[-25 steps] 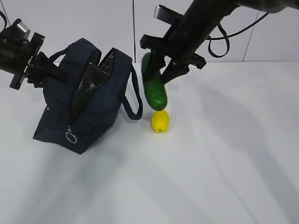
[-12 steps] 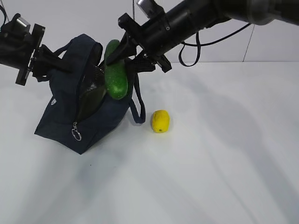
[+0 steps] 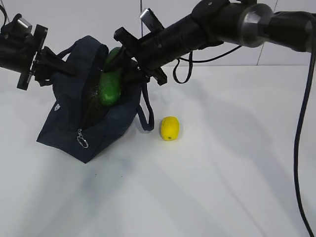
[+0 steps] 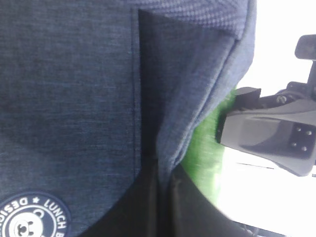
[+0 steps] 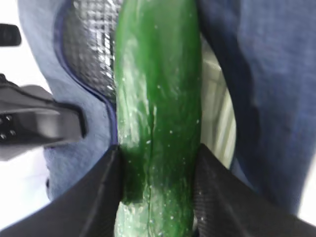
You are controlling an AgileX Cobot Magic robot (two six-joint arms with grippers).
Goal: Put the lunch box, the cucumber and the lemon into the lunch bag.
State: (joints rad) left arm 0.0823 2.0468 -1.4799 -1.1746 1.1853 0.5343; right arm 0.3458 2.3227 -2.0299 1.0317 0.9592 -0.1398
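The cucumber point(image 3: 109, 88) has sunk lower into the lunch bag point(image 3: 64, 129), pinched by the right gripper point(image 3: 123, 61). The left gripper point(image 3: 64, 69), pressed together, pinches the bag's rim. The lemon point(image 3: 169, 128) lies on the table point(image 3: 222, 163), beside the lunch bag.

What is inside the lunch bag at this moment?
The cucumber hangs in the lunch bag's opening, held by the right gripper. A pale lid-like surface shows beneath; the rest is hidden.
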